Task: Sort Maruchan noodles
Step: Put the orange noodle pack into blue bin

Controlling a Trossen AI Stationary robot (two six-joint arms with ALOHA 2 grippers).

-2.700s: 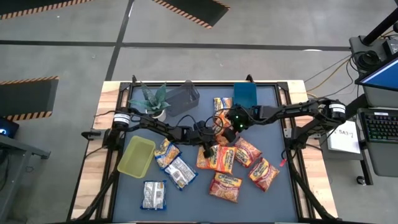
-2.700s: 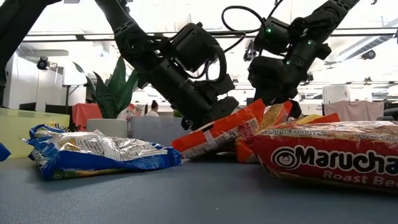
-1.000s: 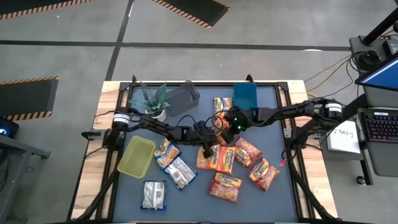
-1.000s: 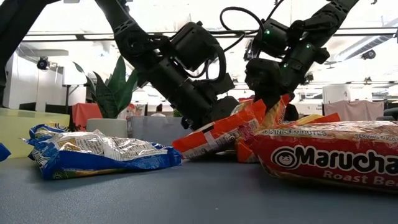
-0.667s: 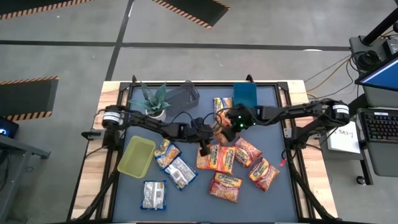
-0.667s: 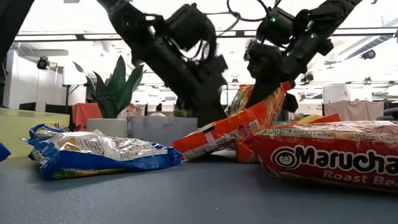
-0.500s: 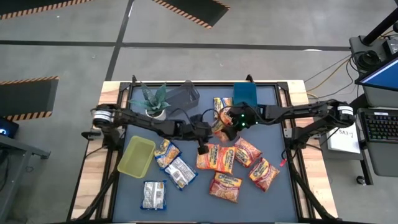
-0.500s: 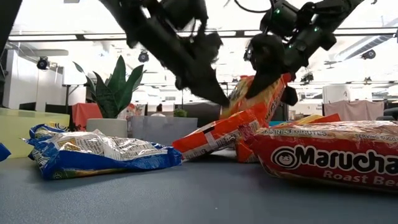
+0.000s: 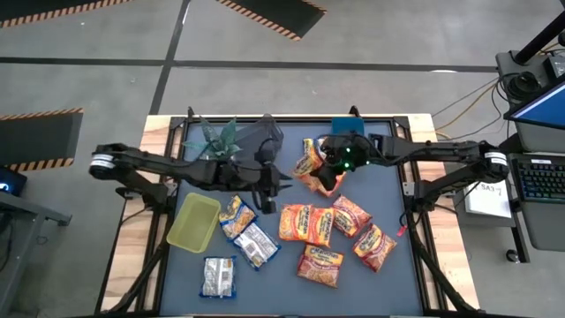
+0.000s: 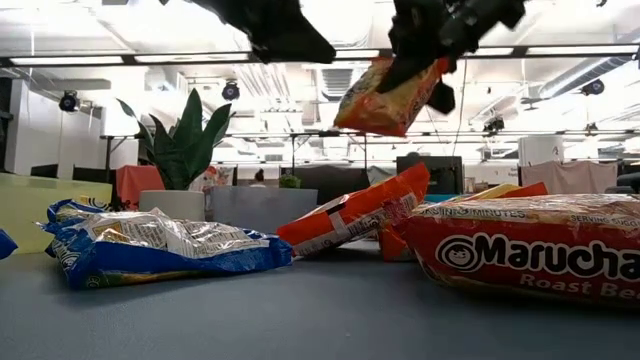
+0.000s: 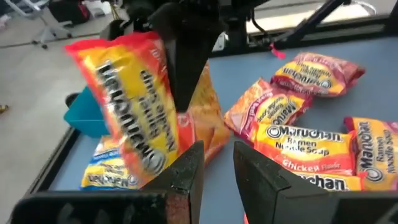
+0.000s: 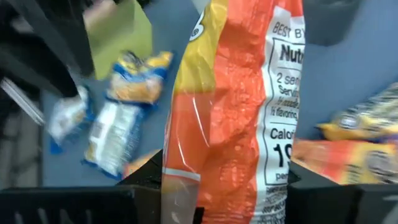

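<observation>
Aloft, right pincer [image 9: 320, 174] clamped on orange packet [image 10: 392, 95], left pincer [image 9: 267, 188] empty, narrowly parted, at its nine o'clock, tabletop [image 9: 388, 283] below.

A grey concrete floor [image 9: 291, 79] marked with hazard-striped mats [image 9: 274, 13] is seen around the table. A keyboard [image 9: 538, 181] is set at the right. Beyond, ceiling light strips [image 10: 150, 58], white walls and a tall potted plant [image 10: 185, 140] are observed.

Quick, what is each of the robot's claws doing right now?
Left gripper: open, holding nothing, raised above the table.
Right gripper: shut on an orange Maruchan noodle packet, lifted clear of the table.
</observation>
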